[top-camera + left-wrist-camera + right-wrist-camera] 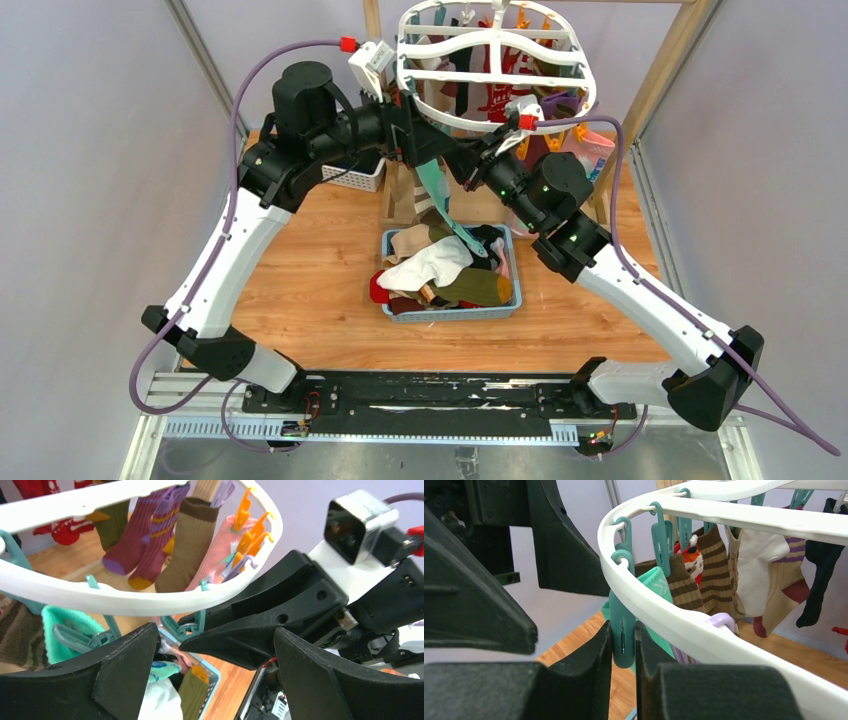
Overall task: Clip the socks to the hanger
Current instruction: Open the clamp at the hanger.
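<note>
Well along by my reckoning: many mixed-colour fabric socks (pixel 150 545) hang clipped on the large white plastic oval hanger (pixel 480 77), the right gripper (pixel 622 650) pinches a teal plastic clothespin (pixel 616 605) beside a dangling mint-green sock (pixel 440 205), the left gripper (pixel 215 637) gapes empty — yet a heap waits in the blue plastic basket (pixel 500 312).

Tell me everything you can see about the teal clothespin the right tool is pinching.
The teal clothespin looks like smooth plastic, long and narrow, hanging upright from the white hanger by a ring loop. The right tool pinches its lower half between both black fingers. A mint green sock sits behind it; whether it is clipped in, I cannot tell.
</note>
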Controlling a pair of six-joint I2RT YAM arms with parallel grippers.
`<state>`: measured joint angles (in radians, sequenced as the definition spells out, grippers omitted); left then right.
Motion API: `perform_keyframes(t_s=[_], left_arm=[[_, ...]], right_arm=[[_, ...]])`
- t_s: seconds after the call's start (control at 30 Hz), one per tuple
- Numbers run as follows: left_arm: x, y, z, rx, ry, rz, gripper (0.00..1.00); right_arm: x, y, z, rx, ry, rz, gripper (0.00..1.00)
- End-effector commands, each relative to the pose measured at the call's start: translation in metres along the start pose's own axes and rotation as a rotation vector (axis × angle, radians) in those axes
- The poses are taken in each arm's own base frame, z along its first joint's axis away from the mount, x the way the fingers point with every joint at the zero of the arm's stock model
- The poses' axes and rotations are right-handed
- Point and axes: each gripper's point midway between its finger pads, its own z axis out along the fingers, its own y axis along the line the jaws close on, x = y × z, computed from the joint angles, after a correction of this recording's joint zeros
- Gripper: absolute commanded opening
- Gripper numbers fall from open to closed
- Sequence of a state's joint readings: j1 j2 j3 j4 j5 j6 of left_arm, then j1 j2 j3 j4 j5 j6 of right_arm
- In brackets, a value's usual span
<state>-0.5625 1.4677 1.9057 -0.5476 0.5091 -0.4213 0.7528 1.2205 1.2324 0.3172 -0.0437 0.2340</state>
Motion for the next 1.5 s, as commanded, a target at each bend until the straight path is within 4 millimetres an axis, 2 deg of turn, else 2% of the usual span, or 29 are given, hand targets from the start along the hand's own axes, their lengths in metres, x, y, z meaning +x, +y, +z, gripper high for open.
perform_keyframes(t_s=[0.0, 0.3, 0.53, 0.83, 1.17, 1.47], left_arm=[[-0.023, -0.010, -0.002, 0.012, -0.068, 0.036, 0.90], [-0.012, 0.019, 0.005, -0.105, -0.064, 0.008, 0.80], [-0.011, 0.008, 0.011, -0.046, -0.058, -0.054, 0.78], [-0.004, 0.007, 0.015, -0.031, -0.038, -0.049, 0.72], [0.008, 0.022, 0.016, -0.105, -0.017, -0.048, 0.65], [-0.009, 0.023, 0.015, -0.121, -0.063, -0.022, 0.59]], right_arm=[[-0.012, 0.011, 0.002, -0.019, -0.025, -0.010, 0.00], [-0.012, 0.015, 0.001, -0.027, -0.027, -0.008, 0.00], [-0.012, 0.015, 0.001, -0.027, -0.031, -0.007, 0.00], [-0.010, 0.014, 0.002, -0.018, -0.030, -0.007, 0.00], [-0.009, 0.017, 0.004, -0.023, -0.030, -0.004, 0.00], [-0.006, 0.018, 0.004, -0.029, -0.022, -0.004, 0.00]])
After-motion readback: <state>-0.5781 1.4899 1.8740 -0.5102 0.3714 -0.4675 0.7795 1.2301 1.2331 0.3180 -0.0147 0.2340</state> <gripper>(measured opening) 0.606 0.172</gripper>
